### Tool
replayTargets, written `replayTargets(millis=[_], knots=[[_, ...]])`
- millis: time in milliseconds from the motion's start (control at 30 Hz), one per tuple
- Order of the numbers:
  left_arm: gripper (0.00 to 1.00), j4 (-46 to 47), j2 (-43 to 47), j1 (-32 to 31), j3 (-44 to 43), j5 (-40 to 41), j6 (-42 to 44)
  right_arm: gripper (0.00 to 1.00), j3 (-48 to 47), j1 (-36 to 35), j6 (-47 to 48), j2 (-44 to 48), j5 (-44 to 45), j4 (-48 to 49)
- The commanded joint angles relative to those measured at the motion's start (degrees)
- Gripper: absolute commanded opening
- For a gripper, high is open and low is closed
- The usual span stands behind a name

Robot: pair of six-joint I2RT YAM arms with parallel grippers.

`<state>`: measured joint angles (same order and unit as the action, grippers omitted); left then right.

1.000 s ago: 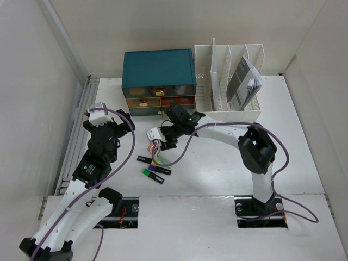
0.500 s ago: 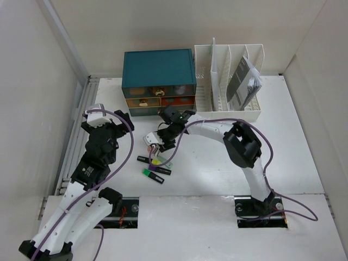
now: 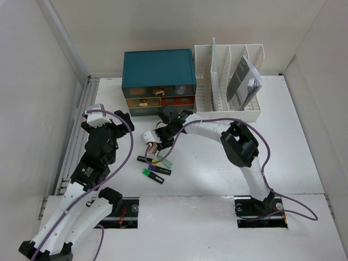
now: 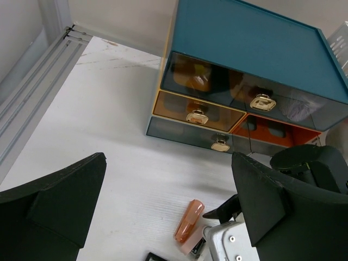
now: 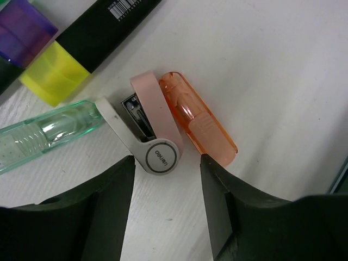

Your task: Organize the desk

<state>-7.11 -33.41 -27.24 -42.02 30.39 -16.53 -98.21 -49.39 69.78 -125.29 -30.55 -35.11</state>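
Pink plastic is my target: the stapler (image 5: 149,128) lies flat on the white desk (image 3: 293,136), touching an orange case (image 5: 198,119) and a green tube (image 5: 49,136). My right fingers (image 5: 92,212) stand apart and empty, straddling its round end. I judge I should drop straight, centred, and close on the stapler alone. My left fingers (image 4: 60,190) gape wide before the teal drawer box (image 3: 157,68). Since a second ago my right arm has swung left, its elbow folding in.

Left fingers (image 4: 60,201) spread wide, right arm (image 3: 209,126) stretched forward-left, right fingers (image 5: 92,217) parted
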Motion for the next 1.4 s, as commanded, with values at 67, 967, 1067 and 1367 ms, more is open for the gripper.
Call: replayTargets(millis=[67,967,1067,1367], knots=[[0.99,2.37,0.8,0.09,0.01,-0.42,0.71,0.56,-3.12,-1.67,-1.58,-1.27,1.71,1.28],[0.99,2.37,1.86,0.09,0.01,0.11,0.71,0.06,1.79,-3.88,-9.13,9.98,3.56,2.15],[0.99,2.37,1.86,0.09,0.01,0.11,0.71,0.06,2.32,-3.88,-11.59,12.7,5.4,2.94],[0.99,2.37,1.33,0.09,0.01,0.11,0.71,0.06,4.79,-3.88,-16.86,21.14,13.13,8.91]])
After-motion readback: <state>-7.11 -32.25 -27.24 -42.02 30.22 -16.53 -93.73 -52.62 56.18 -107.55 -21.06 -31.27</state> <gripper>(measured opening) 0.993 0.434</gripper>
